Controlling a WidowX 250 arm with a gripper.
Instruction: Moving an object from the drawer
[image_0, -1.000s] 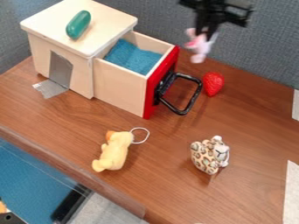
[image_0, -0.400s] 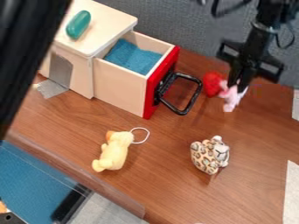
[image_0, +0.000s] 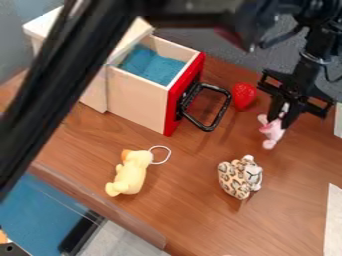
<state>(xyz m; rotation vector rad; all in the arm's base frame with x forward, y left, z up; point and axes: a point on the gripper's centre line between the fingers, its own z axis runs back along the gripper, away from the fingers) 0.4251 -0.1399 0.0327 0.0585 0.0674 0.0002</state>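
Pink plush (image_0: 270, 132) and black gripper (image_0: 280, 121) shifted nearer the camera since the earlier frame, jaws clamped on the plush's upper end, plush outside the open drawer (image_0: 137, 100), near the strawberry (image_0: 244, 95) and spotted plush (image_0: 234, 179).

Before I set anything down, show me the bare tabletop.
The brown wooden table is bare between the yellow, orange-beaked plush and the leopard-spotted plush, and below the spotted one, left of the white strip. Crowded: between the black drawer handle and the gripper holding the pink plush toy, where the red strawberry sits.
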